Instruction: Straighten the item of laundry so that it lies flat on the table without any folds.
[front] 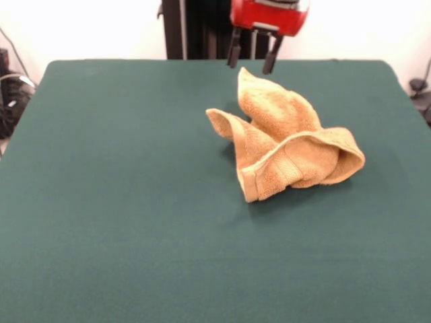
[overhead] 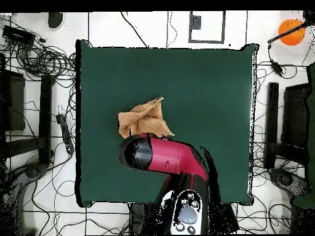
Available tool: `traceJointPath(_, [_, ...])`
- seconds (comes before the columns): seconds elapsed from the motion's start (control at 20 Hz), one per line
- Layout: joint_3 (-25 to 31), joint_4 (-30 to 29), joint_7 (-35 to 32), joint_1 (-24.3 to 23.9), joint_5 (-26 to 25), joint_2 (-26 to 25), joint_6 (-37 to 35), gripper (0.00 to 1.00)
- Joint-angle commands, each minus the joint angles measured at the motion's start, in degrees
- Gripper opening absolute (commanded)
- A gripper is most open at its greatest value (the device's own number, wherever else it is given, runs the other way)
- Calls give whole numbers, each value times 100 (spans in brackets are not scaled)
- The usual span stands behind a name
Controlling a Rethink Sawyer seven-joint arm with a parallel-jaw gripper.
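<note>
On the green table [front: 121, 202] the mustard towel [front: 286, 145] sits right of centre in the front view, crumpled into a heap of folds: a rolled flap at its left, a peak rising in the middle, and a curled hem looping round at the right. Above the peak hangs the gripper [front: 252, 56], its two dark fingers [front: 234, 48] spread apart with a clear gap between them and nothing held (the peak's tip lies just below that gap, not pinched). From overhead, the red arm [overhead: 169, 157] covers the towel's near edge, hiding the gripper itself.
</note>
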State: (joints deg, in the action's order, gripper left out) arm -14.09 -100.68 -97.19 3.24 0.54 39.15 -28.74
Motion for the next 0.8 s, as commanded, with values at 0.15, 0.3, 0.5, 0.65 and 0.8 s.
traceJointPath(0.15, [711,88,-543,-171,-56,-513,81,100])
traceJointPath(0.3, [671,230,-515,-158,-115,-582,-66,100])
traceJointPath(0.5, [628,385,-485,-148,-153,-653,-214,100])
traceJointPath(0.65, [653,349,-461,-172,-157,-660,-161,100])
traceJointPath(0.8, [657,366,-383,-206,-192,-667,-193,100])
